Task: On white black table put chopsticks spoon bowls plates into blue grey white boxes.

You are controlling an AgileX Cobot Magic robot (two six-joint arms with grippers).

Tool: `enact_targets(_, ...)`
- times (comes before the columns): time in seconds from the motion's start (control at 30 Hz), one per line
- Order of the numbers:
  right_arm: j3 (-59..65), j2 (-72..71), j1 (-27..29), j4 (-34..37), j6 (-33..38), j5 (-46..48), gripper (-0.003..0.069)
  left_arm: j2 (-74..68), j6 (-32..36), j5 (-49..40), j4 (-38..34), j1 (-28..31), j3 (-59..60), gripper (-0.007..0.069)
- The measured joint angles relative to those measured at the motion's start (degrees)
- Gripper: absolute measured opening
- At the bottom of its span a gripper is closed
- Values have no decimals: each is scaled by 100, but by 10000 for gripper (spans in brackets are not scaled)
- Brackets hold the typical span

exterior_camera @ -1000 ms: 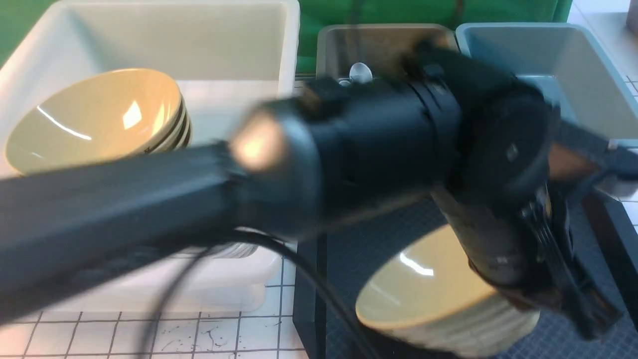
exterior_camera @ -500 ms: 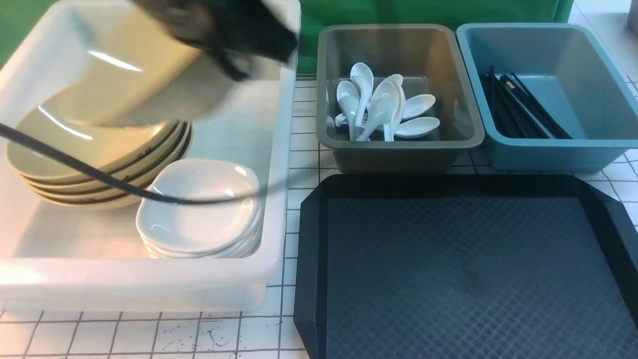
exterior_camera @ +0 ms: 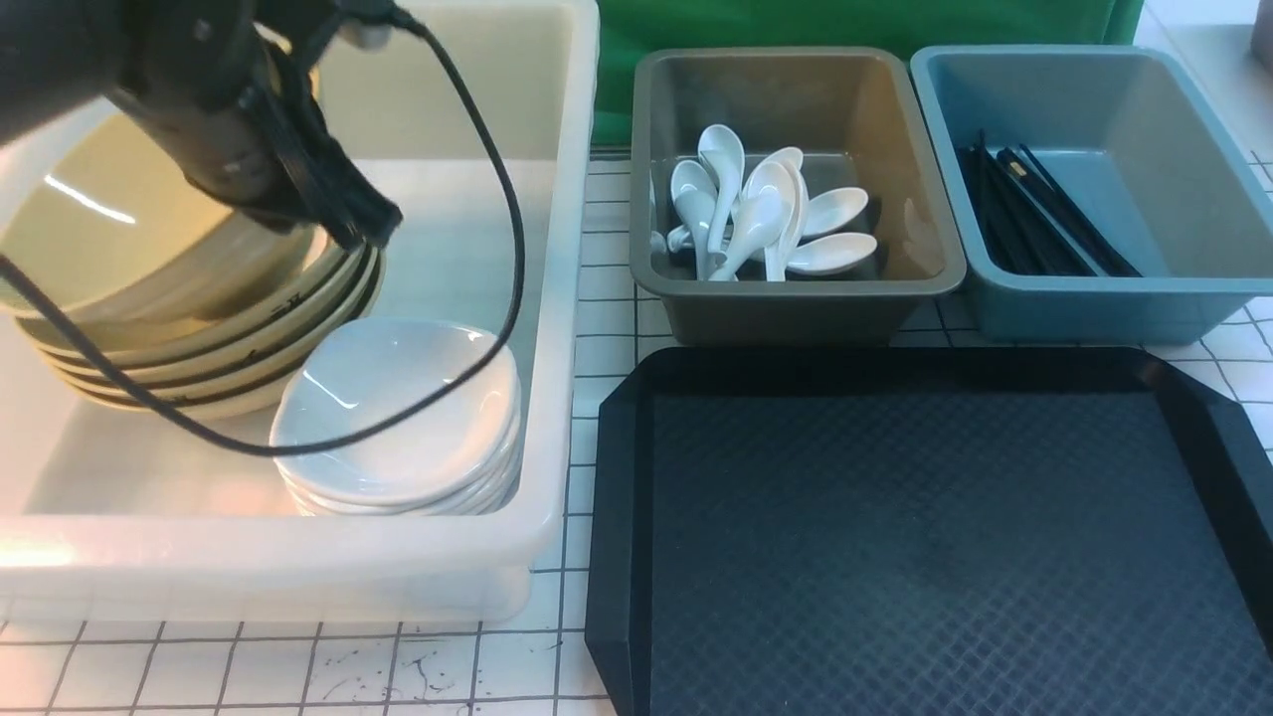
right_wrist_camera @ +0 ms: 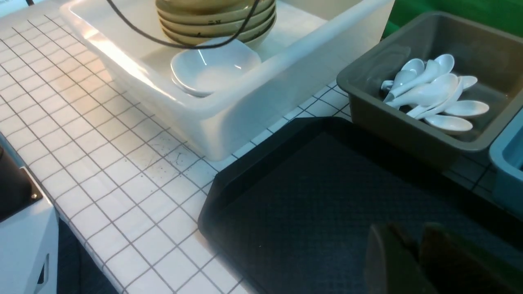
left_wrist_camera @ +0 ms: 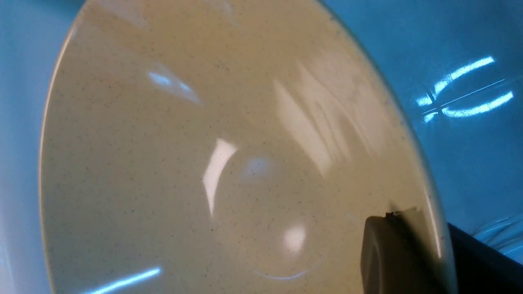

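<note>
Left end effector [exterior_camera: 343, 214] is clamped on the rim of a yellow bowl [exterior_camera: 149, 234], held over the stack of bowls [exterior_camera: 214, 358] in the white tub [exterior_camera: 557, 328]; whether the held bowl already rests on the stack I cannot tell. In the left wrist view one pad [left_wrist_camera: 392, 253] sits inside the rim, the other side hidden. Judgement: glazed ceramic, rigid, fairly heavy for a rim pinch, slick, and liable to chip if dropped onto the stack; the thin rim is the only practical hold on so wide and shallow a shape. Bowl interior is glossy and finely speckled with a dark rim edge. Small white plates [exterior_camera: 398, 418] are stacked just beside the bowls, glossy, rounded-square. White spoons [exterior_camera: 761, 214] lie heaped in the grey bin [exterior_camera: 796, 298]; black chopsticks [exterior_camera: 1034, 219] lie in the blue bin [exterior_camera: 1094, 298]. Black tray [exterior_camera: 925, 537] is textured, nothing on it. Right end effector [right_wrist_camera: 416, 257] hangs above the tray, nearly closed, holding nothing.
</note>
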State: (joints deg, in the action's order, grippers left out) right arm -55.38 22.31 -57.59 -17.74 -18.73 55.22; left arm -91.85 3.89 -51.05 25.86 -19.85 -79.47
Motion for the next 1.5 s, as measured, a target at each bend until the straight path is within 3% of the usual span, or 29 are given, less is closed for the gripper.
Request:
enact_targets(0.17,0,0,0,0,0,51,118,-127,6,-66,-68,0,0,50)
enact_targets(0.27,0,0,0,31,26,84,118,-140,39,-47,-46,5,0,159)
enact_targets(0.47,0,0,0,160,180,84,120,137,-329,-283,-90,-201,-5,504)
enact_targets(0.57,0,0,0,165,195,84,120,657,-1015,-493,-124,-545,-5,580)
enact_targets(0.67,0,0,0,167,125,125,120,1395,-2148,-529,-374,-957,7,509)
enact_targets(0.73,0,0,0,169,85,249,120,2019,-2656,-357,-594,-1208,221,359)
enact_targets(0.77,0,0,0,169,85,382,120,2376,-2820,-173,-742,-1305,425,245)
enact_targets(0.8,0,0,0,169,85,382,120,2522,-2844,-139,-768,-1324,474,245)
enact_targets(0.87,0,7,0,169,85,649,120,3391,-2965,427,-1136,-1516,1244,61)
enact_targets(0.9,7,7,0,169,85,766,120,3800,-2983,667,-1285,-1566,1562,36)
enact_targets(1.13,661,8,0,174,73,826,41,6258,-3034,2781,-2367,-1674,4545,-1)
enact_targets(1.3,1186,8,0,163,63,118,24,7314,-3034,3916,-2497,-1674,5962,-1)
enact_targets(1.5,1315,13,0,137,-94,-606,24,7829,-3034,4643,-2492,-1680,6787,-1)
